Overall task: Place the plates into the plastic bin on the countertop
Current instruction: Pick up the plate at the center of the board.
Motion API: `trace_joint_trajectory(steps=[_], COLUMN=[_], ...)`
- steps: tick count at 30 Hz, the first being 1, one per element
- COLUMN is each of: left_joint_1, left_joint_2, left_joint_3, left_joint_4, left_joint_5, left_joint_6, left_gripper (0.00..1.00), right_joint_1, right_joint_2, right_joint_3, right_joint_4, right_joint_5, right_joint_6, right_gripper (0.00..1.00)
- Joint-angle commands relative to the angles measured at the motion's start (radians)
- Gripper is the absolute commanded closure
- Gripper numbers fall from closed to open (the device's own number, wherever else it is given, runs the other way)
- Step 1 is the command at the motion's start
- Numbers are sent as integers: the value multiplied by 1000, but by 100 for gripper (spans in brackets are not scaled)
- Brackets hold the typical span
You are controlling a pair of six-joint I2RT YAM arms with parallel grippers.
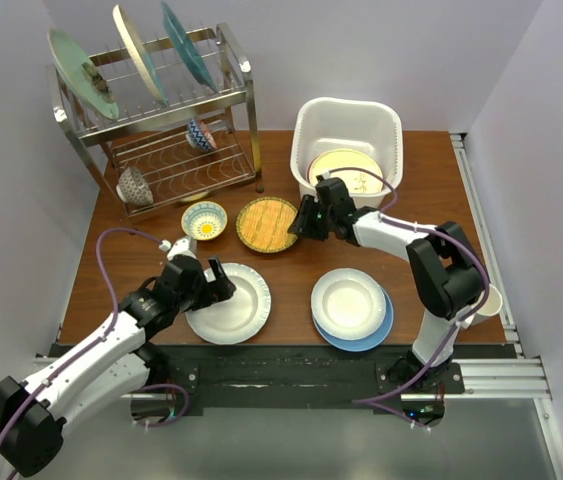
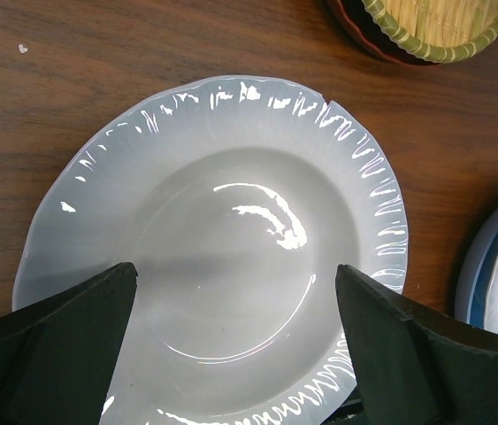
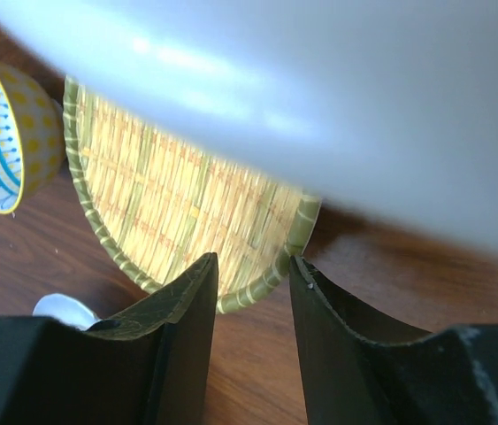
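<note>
Right pincer (image 3: pixel 253 266) is seen with its two dark fingers set close together, and the green-edged rim of the yellow woven-look plate (image 3: pixel 169 199) is framed in the narrow gap between them — whether that rim is actually pinched cannot be told. From above, the plate is found at the pincer's 9 o'clock, flat on the brown table (image 1: pixel 431 200), with only its 3 o'clock edge met by the fingertips. Its face is woven in straw-yellow strips and is bound by a coiled green-and-yellow border. The plastic bin (image 1: pixel 393 135) is set at the pincer's 1 o'clock, just beside it. It is white, deep and rounded at the corners, and a cream plate (image 1: pixel 341 165) with a yellow band is seen inside it.

Left pincer (image 2: pixel 235 270) is spread wide, and nothing is gripped. The white plate (image 2: pixel 231 177) is laid directly beneath it and is extended toward 12 o'clock in the wrist view. A glossy well and a fluted, wavy rim are shown — and a small notch is marked in that rim at 1 o'clock. At the table's 5 o'clock, a second white plate (image 1: pixel 349 300) is stacked on a blue plate (image 1: pixel 376 335).
</note>
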Motion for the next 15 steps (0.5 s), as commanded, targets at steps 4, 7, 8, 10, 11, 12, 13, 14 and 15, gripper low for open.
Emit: trace_joint_trajectory(steps=[4,7,8,10,11,12,13,14,15], left_joint_1=[0,0,1,0,1,0,0,0,1], left_joint_2=[-1,-2,-1,1,1,-1,-1,-1,1], left_joint_3=[10,11,11,11,13,13,14,14,13], left_joint_4=[1,-1,1,4,4,4,4,4,5], left_joint_5=[-6,-9,-6,2,3,3,2,2,2], left_joint_6=[24,25,25,28,27,28,28,30,31], left_gripper=[0,0,0,0,0,0,0,1,1], right_joint_1=[-4,-2,-4,-2,-2,-4,-2,-4,-2], right_joint_2=[57,65,70,76,77,80,79,77,76], right_joint_3=[26,24,24,32,35,33,29,24,18], right_joint_4=[8,10,3,-13,-20,-24,-18,-14,-9], right_joint_5=[4,7,13,16,12,7,7,3,0], right_joint_6=[25,19,18,8,7,7,5,8,8], right_gripper=[64,70,72,74,73,73,73,73,72])
